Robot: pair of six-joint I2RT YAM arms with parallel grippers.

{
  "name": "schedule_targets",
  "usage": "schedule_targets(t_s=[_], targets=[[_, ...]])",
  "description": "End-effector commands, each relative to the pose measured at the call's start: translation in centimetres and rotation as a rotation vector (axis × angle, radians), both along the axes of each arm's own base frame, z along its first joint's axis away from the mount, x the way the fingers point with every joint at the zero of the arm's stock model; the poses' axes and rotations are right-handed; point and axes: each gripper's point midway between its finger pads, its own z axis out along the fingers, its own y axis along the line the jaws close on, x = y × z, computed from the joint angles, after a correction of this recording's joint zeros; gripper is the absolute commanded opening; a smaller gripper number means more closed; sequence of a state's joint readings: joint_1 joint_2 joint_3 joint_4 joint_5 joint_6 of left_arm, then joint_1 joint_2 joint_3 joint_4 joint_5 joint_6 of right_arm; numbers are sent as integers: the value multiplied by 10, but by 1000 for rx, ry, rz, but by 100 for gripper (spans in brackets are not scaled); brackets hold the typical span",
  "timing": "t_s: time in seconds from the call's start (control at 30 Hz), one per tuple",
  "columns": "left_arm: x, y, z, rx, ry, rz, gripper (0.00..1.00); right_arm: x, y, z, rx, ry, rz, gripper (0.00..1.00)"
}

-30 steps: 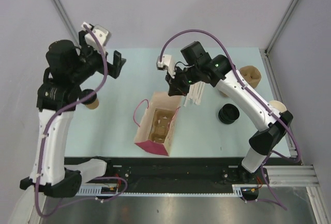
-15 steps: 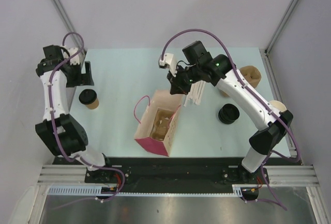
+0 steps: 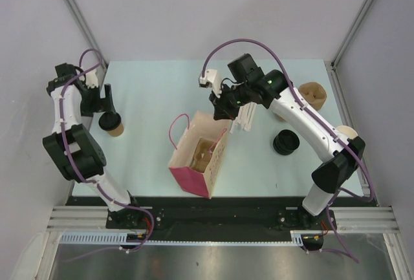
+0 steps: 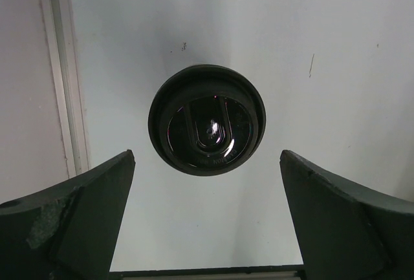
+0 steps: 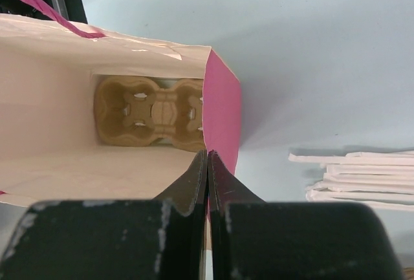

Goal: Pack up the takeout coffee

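1 takeout coffee (image 3: 112, 123), lid on, upright on the table (image 3: 155, 86) at the far left edge. left gripper (image 4: 206, 155) hangs straight above it. fingers (image 4: 84, 215) spread wide, one on each side of the black lid in the left wrist view, touching nothing.

right gripper (image 5: 207, 157) is pinched together on the top rim of the paper bag (image 3: 194, 180), at the edge facing the right arm. 1 bag, pink outside and white inside, standing open mid-table and leaning a bit. 1 pink handle loop (image 3: 173, 131) shows on its left side. inside at the bottom there is 1 brown pulp cup carrier (image 5: 152, 113), its wells empty.

coffee and bag are well apart, with bare table between them.

on the right half:
- 1 pile of white flat packets (image 3: 245, 119) just beside the bag, partly under the right arm. can't count them cleanly.
- 1 stack of black lids (image 3: 284, 142) near the packets. can't tell how many.
- 1 stack of lidless brown cups in view, far right, and 1 stack of brown pulp cup carriers partly hidden behind the right arm. can't tell how many are nested in each.
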State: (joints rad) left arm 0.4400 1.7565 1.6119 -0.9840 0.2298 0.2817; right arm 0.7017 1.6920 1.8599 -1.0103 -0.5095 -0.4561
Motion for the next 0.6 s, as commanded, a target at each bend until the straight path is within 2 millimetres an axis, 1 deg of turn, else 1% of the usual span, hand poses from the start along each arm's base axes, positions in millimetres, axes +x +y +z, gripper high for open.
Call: schedule_targets(t_s=[0.0,0.57], targets=[[8,-1,-6,-23,-21,-28,100,1,-1,22,60,-49,-3,0],[10,0,-32,-45,15,-8,98,2,-1,16,59,-29,2,0]])
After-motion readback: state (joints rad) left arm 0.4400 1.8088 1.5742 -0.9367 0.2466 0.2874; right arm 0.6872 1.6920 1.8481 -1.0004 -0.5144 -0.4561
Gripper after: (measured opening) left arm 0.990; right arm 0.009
